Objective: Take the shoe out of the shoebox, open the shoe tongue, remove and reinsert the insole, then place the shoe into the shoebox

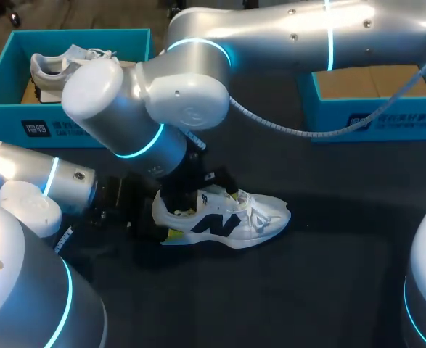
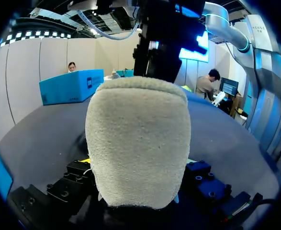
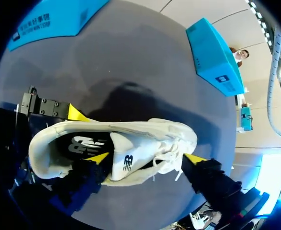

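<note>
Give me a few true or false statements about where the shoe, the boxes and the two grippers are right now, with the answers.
1. The white shoe stands on the table, outside both boxes. True.
2. The shoebox at the head view's left is empty. False: another shoe lies in it.
3. The right gripper has one fingertip in the white shoe's opening. True.
4. The white shoe lies on its side. False: it is upright on its sole.
5. The left gripper is at the white shoe's toe. False: it is at the heel.
</note>
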Robot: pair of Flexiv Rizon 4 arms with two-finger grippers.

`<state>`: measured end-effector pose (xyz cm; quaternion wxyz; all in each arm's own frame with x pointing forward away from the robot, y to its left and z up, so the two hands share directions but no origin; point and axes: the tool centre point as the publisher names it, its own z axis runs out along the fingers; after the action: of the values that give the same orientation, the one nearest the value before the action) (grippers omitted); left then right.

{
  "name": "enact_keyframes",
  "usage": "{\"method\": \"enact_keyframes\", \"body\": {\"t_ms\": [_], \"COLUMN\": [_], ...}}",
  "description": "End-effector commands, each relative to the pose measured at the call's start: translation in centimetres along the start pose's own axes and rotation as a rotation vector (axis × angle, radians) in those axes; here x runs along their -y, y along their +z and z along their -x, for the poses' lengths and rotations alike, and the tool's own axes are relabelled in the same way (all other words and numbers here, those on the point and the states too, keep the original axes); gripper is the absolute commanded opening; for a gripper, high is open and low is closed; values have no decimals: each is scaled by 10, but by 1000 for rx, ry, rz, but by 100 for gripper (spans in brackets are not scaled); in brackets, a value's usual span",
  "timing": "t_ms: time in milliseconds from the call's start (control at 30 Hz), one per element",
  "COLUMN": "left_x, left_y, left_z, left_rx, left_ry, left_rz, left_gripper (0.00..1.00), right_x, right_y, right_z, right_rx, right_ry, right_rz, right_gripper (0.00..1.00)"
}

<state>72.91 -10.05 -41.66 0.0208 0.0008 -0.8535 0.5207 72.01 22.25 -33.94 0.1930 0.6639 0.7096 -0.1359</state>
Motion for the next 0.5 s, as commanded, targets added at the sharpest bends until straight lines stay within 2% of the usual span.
{"method": "enact_keyframes", "body": {"t_ms": [33, 67, 100, 133, 200, 233, 500], "left_x": [-1, -1, -1, -1, -1, -1, -1], "left_y": [1, 1, 1, 1, 1, 1, 1], "left_z": [2, 2, 2, 2, 2, 2, 2], "left_rx": [1, 1, 1, 1, 1, 1, 1], "left_ry": [-1, -1, -1, -1, -1, -1, -1], "left_rz": [2, 2, 2, 2, 2, 2, 2], "left_gripper": [0, 0, 0, 0, 0, 0, 0], "right_x": [5, 4, 4, 3, 2, 0, -4], "right_y": [-6, -9, -9, -8, -8, -8, -3], "right_z": [5, 7, 8, 11, 13, 14, 22], "right_rx": [7, 12, 16, 18, 19, 17, -35], "right_ry": [308, 310, 310, 309, 310, 309, 324], "right_rz": [9, 11, 9, 9, 12, 14, 49], "right_gripper": [64, 47, 44, 32, 20, 0, 0]}}
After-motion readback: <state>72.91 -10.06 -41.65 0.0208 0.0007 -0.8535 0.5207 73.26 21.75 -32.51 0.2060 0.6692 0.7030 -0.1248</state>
